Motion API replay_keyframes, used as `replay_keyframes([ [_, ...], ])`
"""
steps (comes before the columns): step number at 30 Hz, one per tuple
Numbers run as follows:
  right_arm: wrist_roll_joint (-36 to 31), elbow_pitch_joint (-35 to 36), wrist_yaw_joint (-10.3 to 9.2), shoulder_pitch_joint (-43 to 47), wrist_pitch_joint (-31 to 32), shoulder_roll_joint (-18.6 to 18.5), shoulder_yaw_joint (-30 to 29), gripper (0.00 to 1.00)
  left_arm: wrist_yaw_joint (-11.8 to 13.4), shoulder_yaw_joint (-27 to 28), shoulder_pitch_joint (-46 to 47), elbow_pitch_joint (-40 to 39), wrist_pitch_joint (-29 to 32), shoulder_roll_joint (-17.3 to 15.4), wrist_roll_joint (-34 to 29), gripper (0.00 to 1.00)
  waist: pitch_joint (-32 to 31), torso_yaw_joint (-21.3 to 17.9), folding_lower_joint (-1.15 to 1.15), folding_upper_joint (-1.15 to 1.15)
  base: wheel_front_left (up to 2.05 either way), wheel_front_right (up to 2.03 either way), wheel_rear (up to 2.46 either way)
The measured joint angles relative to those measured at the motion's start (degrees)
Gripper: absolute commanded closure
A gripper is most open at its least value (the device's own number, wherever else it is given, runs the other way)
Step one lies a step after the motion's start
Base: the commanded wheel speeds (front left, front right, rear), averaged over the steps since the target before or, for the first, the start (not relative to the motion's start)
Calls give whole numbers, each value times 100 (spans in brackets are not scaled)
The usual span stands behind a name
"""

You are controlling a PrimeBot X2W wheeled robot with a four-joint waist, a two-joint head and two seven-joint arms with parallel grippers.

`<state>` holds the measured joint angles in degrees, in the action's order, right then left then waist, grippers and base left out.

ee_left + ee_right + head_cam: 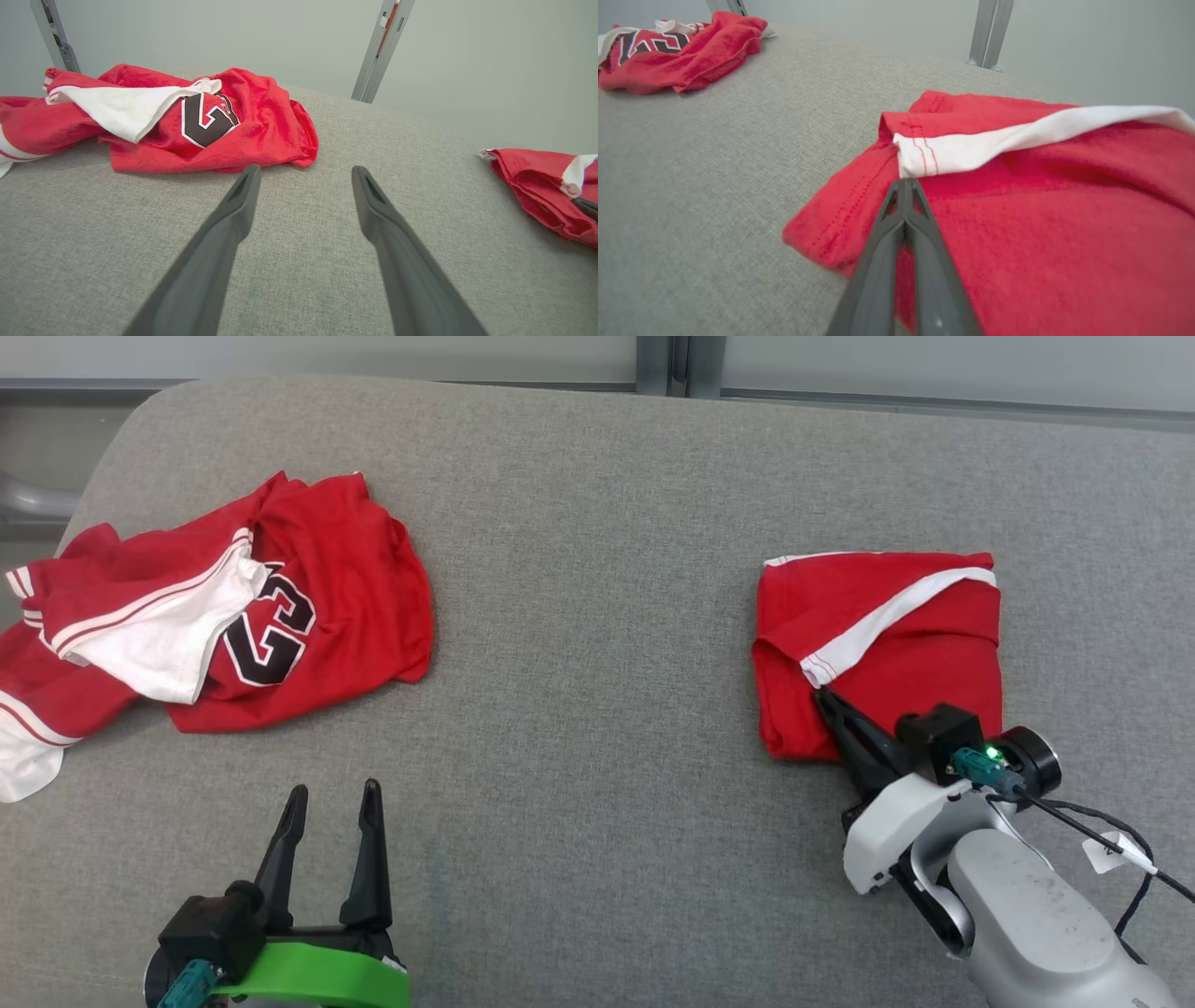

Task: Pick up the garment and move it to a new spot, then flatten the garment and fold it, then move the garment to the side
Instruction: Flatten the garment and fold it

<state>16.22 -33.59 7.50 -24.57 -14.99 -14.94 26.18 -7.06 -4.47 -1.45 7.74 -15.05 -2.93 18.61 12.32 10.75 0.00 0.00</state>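
Right gripper (905, 183) clenched, tips resting on the folded red garment (1064, 242) at its white trim (1017, 135) — whether cloth is pinched, I cannot tell. Left gripper (306, 170) released — crumpled red jersey (261, 135) just ahead.

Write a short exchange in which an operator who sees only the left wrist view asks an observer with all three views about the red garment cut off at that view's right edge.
Operator: My view cuts off the red garment at its right edge. What shape is it in?
Observer: It is folded into a neat, squarish packet, with a white band slanting across its top.
Operator: The right tool lies on it. Is it open?
Observer: No, it is shut, its tips together at the white band's lower end. I cannot tell whether any cloth is pinched between them.
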Motion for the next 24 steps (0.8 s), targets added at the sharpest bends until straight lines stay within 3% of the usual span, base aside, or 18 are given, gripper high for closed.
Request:
replay_keyframes([
  [5,144,365,0,263,-5,-14,353,100,18,-10,-40,-2,0,1,2,0,-64,-88,0,0,0,0,0],
  [10,233,793,0,539,-5,-87,292,100,53,8,-159,-4,0,3,26,0,-232,-177,0,0,0,0,0],
  [24,108,2029,0,2194,-7,-214,-1525,100,102,299,-844,11,0,5,-42,0,-1080,-597,0,0,0,0,0],
])
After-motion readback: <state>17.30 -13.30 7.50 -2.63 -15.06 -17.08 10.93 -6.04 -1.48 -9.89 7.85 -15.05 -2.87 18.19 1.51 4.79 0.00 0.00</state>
